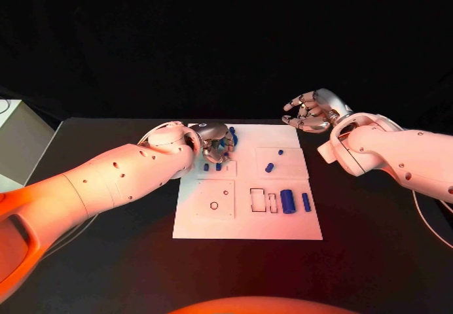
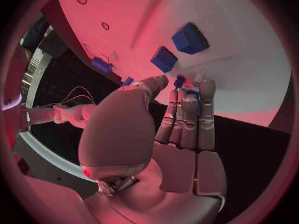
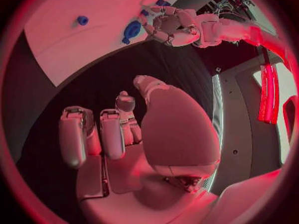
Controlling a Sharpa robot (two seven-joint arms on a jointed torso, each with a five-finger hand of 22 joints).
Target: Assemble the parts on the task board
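I have the left robot hand [image 1: 211, 142] over the far left corner of the task board [image 1: 203, 219], fingers curled down among the blue parts [image 1: 219, 167] there. In the left wrist view a blue piece [image 2: 193, 95] sits between the fingertips [image 2: 207, 87], so I read that hand as grasping it. The right robot hand [image 1: 314, 111] is raised over the bare bench [image 1: 378, 261] just past the board's far right corner, fingers curled in on nothing. More blue parts lie on the board: a small one [image 1: 270, 167] mid-board and two upright-lying cylinders [image 1: 288, 201] near the right edge, beside outlined slots. The near left part of the board lies open, with bare bench around all sides.
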